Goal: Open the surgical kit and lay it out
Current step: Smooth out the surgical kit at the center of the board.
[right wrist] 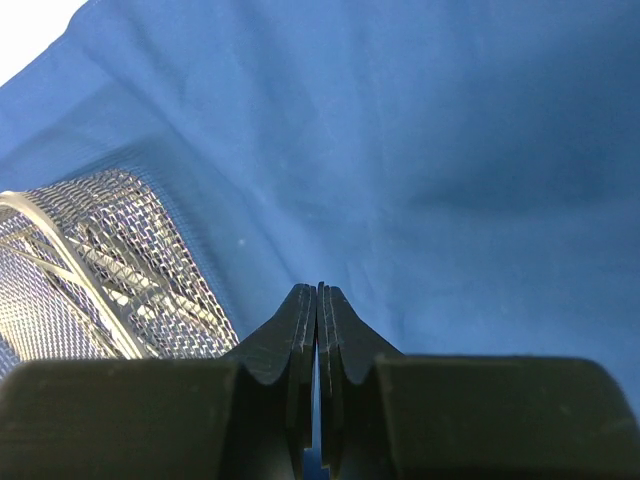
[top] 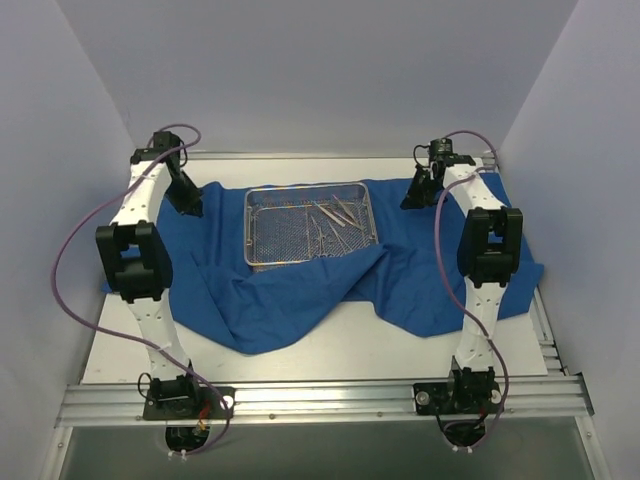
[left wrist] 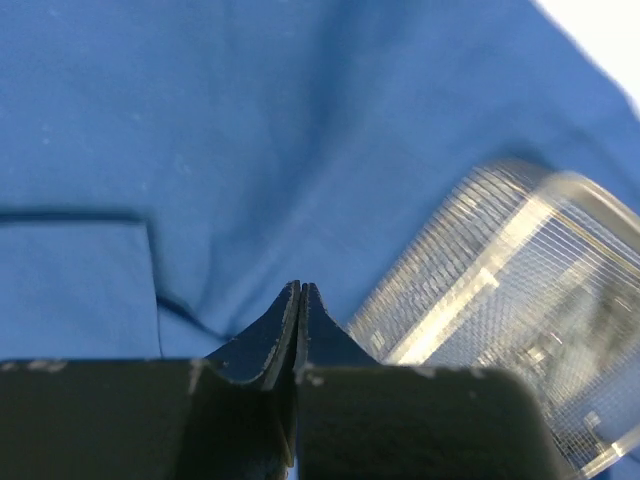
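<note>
Surgical kit wrap (top: 270,310) lies opened under the tray (top: 280,235); with left claw (left wrist: 300,290) and right claw (right wrist: 317,290) closed, empty, flanking the tray, we should open one and lift forceps (top: 335,222) singly.

Top external: shot from above and behind the arm bases (top: 180,395), angled down across the table (top: 350,350). Wrist views: shot close over the blue cloth (left wrist: 300,130) from opposite sides; mesh tray (right wrist: 90,270) shared by all.
</note>
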### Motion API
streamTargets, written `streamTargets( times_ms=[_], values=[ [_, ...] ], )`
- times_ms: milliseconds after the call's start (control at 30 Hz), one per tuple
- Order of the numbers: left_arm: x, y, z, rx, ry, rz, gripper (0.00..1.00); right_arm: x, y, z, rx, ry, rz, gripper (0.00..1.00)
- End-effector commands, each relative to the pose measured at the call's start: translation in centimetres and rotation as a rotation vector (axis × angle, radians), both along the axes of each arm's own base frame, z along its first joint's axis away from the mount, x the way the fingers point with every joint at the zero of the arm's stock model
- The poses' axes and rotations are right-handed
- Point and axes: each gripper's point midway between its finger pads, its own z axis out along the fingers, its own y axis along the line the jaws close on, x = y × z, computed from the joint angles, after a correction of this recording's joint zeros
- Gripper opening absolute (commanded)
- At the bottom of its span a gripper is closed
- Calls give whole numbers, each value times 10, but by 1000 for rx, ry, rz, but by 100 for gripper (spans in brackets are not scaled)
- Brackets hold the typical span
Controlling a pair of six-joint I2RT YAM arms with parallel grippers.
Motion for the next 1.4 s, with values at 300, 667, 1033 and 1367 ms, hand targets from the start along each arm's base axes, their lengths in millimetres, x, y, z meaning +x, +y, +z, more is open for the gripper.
streamTargets(
  times_ms=[300,667,1033,1367],
  values=[
    [2,25,-83,14,233,27,2,-2,0,-43,33,42,22,0],
    [32,34,-128,-103,269,60,7,-11,-33,-105,44,155,-123,0],
    [65,37,-154,-235,216,95,8,6,-65,-136,28,209,-224,0],
    [90,79,-159,-329,112,213,8,45,-87,-148,-31,214,-260,0]
  ],
)
